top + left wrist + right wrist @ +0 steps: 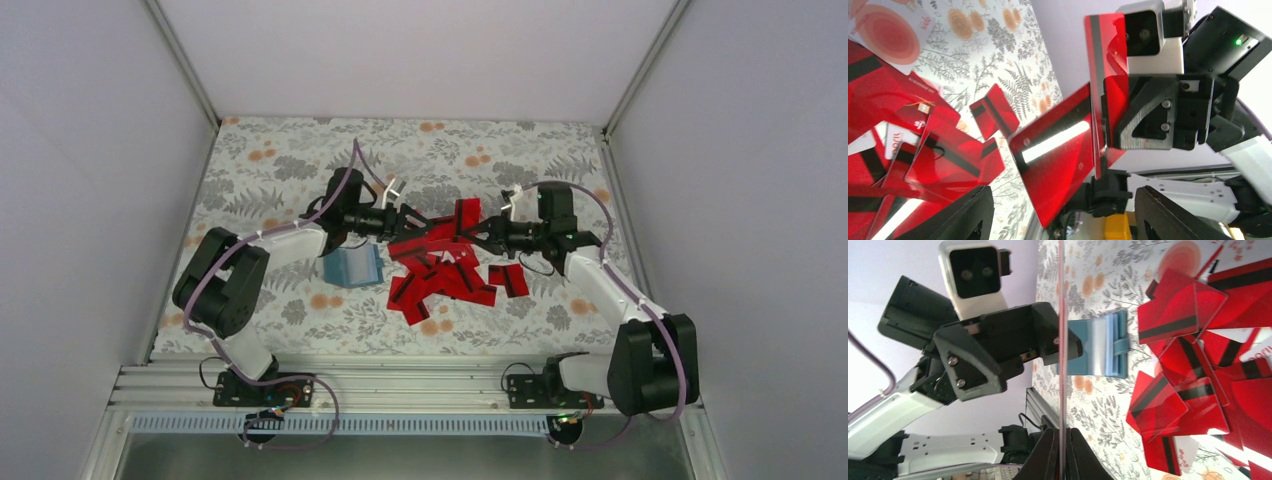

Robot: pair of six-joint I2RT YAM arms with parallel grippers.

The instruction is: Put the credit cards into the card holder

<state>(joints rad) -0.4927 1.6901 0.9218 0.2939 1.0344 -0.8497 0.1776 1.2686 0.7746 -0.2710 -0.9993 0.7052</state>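
My right gripper (478, 237) (1062, 455) is shut on two red credit cards (1062, 315), seen edge-on in the right wrist view. It holds the cards above the table, towards my left gripper (405, 220). In the left wrist view those cards show their black stripes between the wide-open fingers of my left gripper (1063, 215), which touch nothing. A pile of several red credit cards (445, 275) (908, 150) (1198, 365) lies below. The teal card holder (352, 266) (1098, 342) lies open on the table, left of the pile and below my left gripper.
The floral cloth (300, 160) covers the table. White walls close in the left, right and back sides. A metal rail (400, 385) with both arm bases runs along the near edge. A few white-faced cards (888, 35) lie among the red ones.
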